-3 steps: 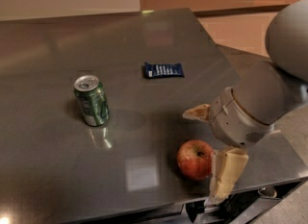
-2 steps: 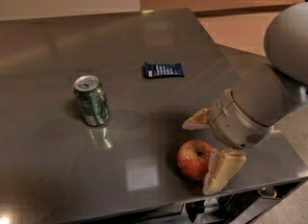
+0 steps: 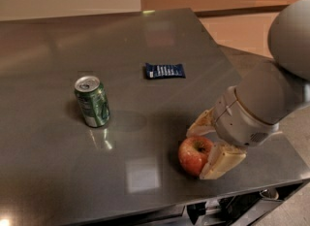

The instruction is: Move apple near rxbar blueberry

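Leftmost, a green soda can (image 3: pixel 92 101) stands upright on the grey metal table (image 3: pixel 48 162). Farther back, near the middle, lies the rxbar blueberry (image 3: pixel 164 70), flat. Well apart from it, near the front edge, the apple (image 3: pixel 194 155) sits between the gripper (image 3: pixel 207 150) fingers, which bracket it closely.

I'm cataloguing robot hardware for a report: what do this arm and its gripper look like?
The arm is bulky, with smooth rounded light-grey shells. The gripper, at the table's near right edge, has a pale ribbed wrist and two flat cream-tan fingers. No cables or markings show.
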### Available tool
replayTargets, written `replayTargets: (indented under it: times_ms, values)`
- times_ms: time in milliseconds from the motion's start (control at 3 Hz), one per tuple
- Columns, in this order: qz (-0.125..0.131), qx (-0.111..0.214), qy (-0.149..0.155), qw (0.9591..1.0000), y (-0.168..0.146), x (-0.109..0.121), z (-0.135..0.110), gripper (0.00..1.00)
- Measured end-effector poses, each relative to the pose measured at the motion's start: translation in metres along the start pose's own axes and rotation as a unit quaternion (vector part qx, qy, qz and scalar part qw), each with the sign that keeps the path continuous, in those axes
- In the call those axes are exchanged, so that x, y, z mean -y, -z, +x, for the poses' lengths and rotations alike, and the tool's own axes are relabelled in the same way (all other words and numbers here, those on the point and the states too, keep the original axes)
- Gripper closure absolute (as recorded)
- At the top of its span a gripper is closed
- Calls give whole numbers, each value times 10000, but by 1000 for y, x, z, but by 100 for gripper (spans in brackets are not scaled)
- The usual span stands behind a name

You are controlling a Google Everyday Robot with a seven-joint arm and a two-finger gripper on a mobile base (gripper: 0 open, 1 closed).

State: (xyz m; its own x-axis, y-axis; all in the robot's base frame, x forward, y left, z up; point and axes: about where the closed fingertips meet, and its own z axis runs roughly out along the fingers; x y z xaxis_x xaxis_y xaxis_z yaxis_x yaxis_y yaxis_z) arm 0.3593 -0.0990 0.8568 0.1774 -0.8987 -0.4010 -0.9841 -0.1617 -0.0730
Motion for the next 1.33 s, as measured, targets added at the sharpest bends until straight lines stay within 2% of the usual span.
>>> replayTargets:
  times_ms: [333, 667, 1000, 1333]
  values:
    - [190, -54, -139, 9997, 16, 25, -2, 91]
    - [497, -58, -379, 9980, 35, 75, -4, 100]
    - [810, -58, -533, 9953, 44, 124, -8, 100]
    - [1027, -102, -688, 9923, 40, 162, 1, 100]
